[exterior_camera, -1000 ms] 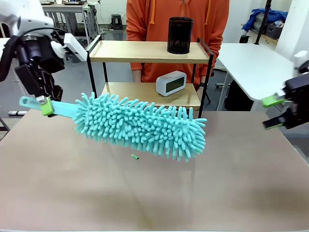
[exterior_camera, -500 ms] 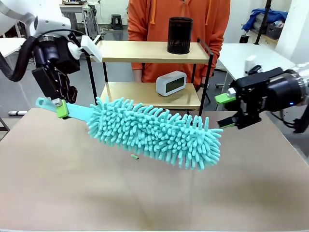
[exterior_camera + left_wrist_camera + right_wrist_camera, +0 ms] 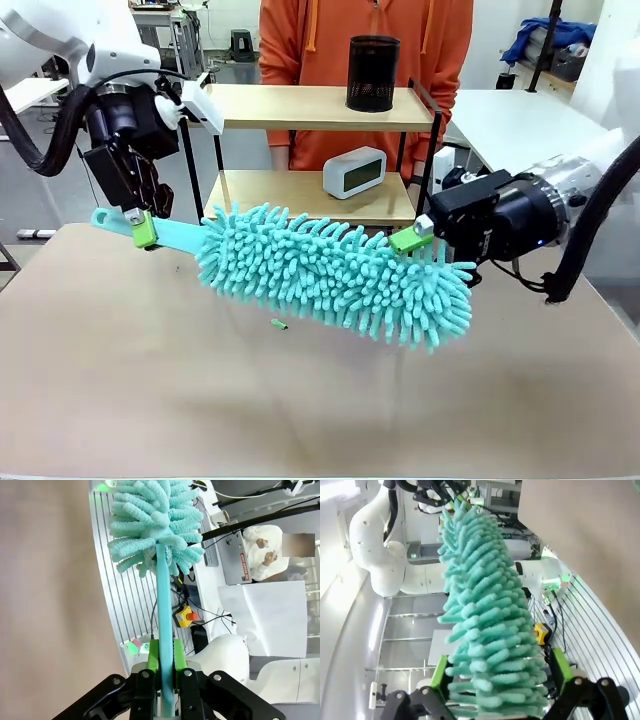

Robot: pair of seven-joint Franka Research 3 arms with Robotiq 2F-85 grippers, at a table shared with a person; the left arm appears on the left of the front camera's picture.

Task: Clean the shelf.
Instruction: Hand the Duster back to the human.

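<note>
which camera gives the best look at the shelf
The front view: the shelf stands whole behind the duster, both boards and black frame visible. The left and right wrist views look along the duster, away from it.

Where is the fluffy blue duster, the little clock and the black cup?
duster (image 3: 330, 275): front view, middle of its fluffy teal head.
clock (image 3: 354, 172): front view, its white face, on the shelf's lower board.
black cup (image 3: 373, 73): front view, its mesh side, on the shelf's top board.

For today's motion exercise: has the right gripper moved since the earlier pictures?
Yes. The right gripper has moved left, from the table's right edge toward the shelf, reaching the duster tip.
</note>
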